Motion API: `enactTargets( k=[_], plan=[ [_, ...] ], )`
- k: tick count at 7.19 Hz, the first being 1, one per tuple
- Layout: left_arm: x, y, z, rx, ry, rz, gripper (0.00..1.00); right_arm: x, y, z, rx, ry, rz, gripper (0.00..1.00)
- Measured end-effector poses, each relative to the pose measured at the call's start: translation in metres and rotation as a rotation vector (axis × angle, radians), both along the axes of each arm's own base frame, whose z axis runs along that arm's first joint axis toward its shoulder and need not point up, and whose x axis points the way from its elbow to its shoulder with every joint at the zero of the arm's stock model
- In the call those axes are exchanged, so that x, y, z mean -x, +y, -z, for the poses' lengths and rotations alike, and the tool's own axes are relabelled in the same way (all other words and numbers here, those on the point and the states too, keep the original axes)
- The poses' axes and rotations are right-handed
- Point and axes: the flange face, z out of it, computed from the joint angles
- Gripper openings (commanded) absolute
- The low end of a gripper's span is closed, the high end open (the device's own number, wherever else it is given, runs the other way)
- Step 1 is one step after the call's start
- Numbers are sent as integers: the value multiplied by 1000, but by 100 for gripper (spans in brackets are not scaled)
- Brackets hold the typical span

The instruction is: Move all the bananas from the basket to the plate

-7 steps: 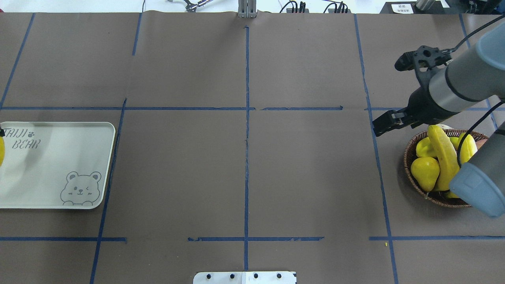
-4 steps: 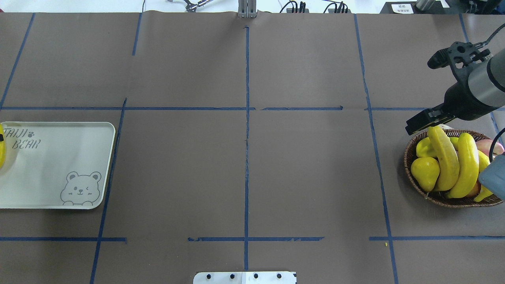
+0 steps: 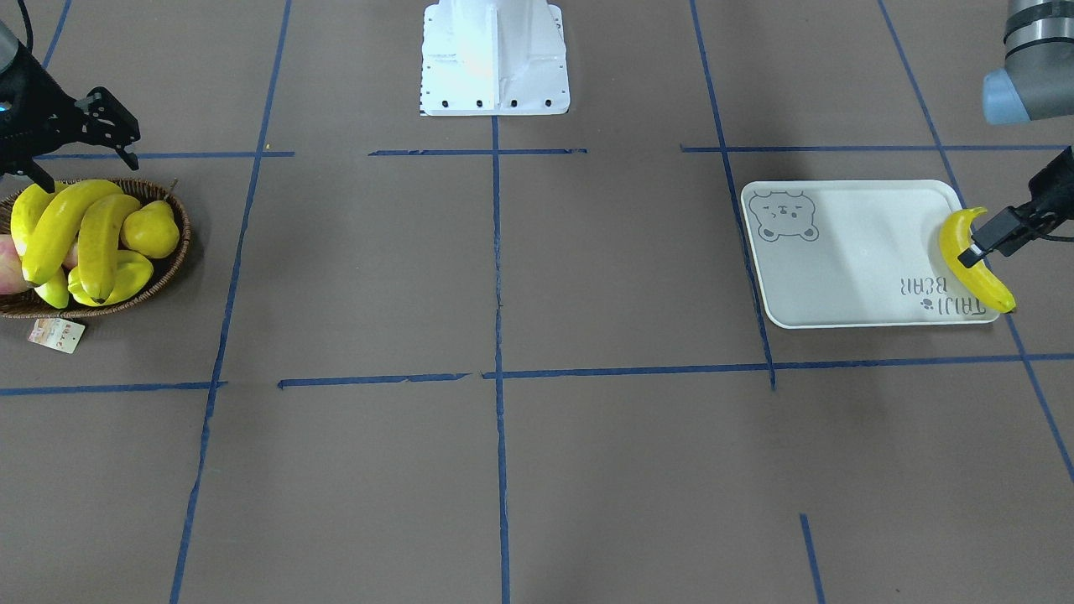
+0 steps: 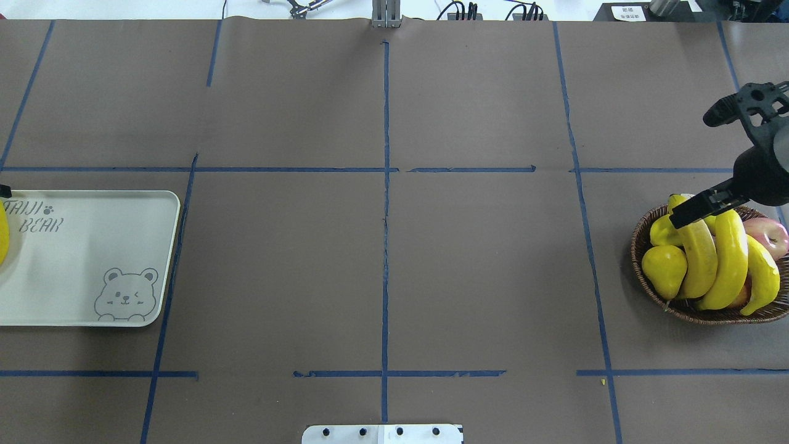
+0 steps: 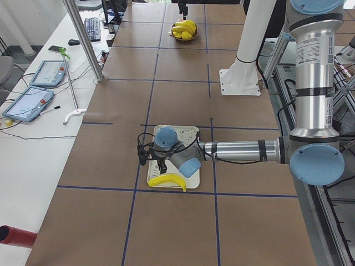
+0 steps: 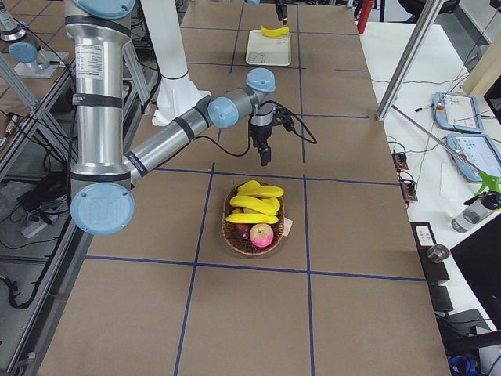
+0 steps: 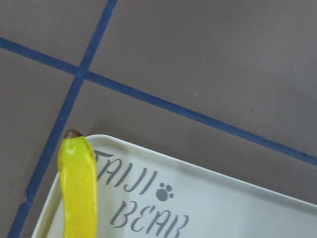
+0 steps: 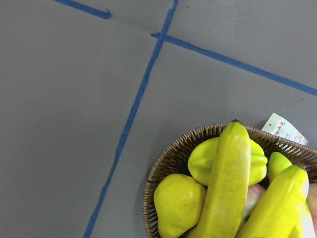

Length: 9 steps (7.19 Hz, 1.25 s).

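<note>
Open above a long curved yellow banana (image 3: 993,289) at the pale rectangular bear-print plate (image 3: 847,252) edge, our left end effector (image 3: 977,249) had released it, we judged. Three bananas (image 3: 59,226) lay in the brown wicker basket (image 3: 180,239). The right end effector (image 4: 681,216) was open and empty.

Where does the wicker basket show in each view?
Front-facing: basket far left.
Overhead: right edge.
Exterior left: top, far.
Exterior right: centre, near.
Left wrist: absent.
Right wrist: bottom right.
Landmark: yellow pear inside it.

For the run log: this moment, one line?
left gripper: open above banana at plate edge | right gripper: over basket rim, open and empty | basket: three bananas
</note>
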Motion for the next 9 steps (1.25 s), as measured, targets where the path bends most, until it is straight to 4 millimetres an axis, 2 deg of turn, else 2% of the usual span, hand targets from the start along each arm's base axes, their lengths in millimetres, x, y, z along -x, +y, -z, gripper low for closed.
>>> enactTargets(
  k=[2,3,4,5,7,9],
  plan=[
    [1,1,17,-28,20,-6,100,-10,16,-36,8,-9,-48,92],
    [1,2,19,-34,23,-7,100,-5,17,-45,24,-10,-103,83],
    [1,2,20,-36,24,-8,100,10,20,-52,24,0,-133,74],
    [2,2,21,-37,25,-8,100,22,21,-61,19,19,-138,71],
    [1,3,21,-38,25,-9,100,42,24,-78,-5,71,-116,69],
    [1,3,21,-38,25,-10,100,49,24,-90,-31,104,-80,68]
  ],
)
